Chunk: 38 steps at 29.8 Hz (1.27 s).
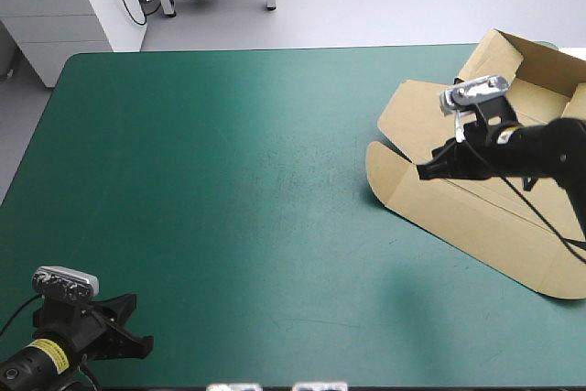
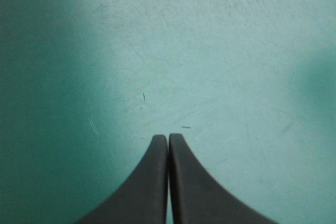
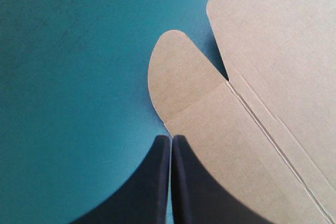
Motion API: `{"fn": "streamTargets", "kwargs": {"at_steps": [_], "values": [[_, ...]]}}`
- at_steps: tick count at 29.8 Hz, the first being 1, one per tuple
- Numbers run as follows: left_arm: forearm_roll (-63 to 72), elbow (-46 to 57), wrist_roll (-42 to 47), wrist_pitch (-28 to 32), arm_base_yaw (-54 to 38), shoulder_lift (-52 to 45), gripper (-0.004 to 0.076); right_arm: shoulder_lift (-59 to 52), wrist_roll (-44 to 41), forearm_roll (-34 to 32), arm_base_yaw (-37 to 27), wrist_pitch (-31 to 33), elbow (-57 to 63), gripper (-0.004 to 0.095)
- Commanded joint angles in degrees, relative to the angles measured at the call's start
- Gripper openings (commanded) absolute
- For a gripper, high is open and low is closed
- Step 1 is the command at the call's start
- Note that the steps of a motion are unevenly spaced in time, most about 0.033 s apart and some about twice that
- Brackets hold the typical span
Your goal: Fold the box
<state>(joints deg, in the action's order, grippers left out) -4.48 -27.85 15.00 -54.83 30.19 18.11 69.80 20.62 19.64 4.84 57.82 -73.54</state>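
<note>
At 7 o'clock your left gripper (image 1: 142, 345) hovers over bare table (image 1: 275, 180), fingers pressed together, empty. At 3 o'clock the right gripper (image 1: 423, 171), fingers likewise closed on nothing, hovers above the box (image 1: 458, 217) beside its rounded tab (image 3: 178, 82). The box spreads toward 2 o'clock, far walls raised. Risk: closed tips may shove the whole sheet sideways, or crease the tab.

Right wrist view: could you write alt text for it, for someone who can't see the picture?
The right tool, shut into one black point, hangs at the edge of a flat brown box, just short of its rounded flap. The teal-green table cover fills the other side.
</note>
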Motion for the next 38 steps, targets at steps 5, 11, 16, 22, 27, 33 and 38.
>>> {"fn": "streamTargets", "kwargs": {"at_steps": [5,11,16,22,27,33,38], "values": [[-0.17,-1.44,-1.66,8.61,0.22,-3.94,-0.0008,-18.16,2.27,-1.24,0.89,-17.47,16.46,-0.0005],[-0.17,-1.44,-2.98,8.29,0.22,-8.02,-0.0008,-31.49,2.80,-3.54,0.89,-23.31,27.76,-0.0005],[-0.12,-1.44,-5.72,7.87,0.22,-9.96,-0.0008,-40.73,0.83,-3.90,0.76,-26.46,37.05,-0.0005],[0.00,-1.44,-8.10,6.00,0.22,-10.06,-0.0008,-51.38,-0.98,-4.15,0.76,-28.33,44.31,-0.0008],[0.00,-1.19,-8.10,6.00,0.22,-10.06,-0.0008,-58.08,-7.67,-8.85,0.76,-27.69,48.14,-0.0020],[0.01,-0.06,-8.10,7.45,0.22,-10.06,-0.0008,-63.18,-17.68,-17.41,0.76,-23.30,50.74,-0.0020],[0.10,0.08,-8.10,7.69,0.22,-10.06,-0.0008,-63.79,-19.62,-18.81,0.76,-22.56,50.79,-0.0020]]}}
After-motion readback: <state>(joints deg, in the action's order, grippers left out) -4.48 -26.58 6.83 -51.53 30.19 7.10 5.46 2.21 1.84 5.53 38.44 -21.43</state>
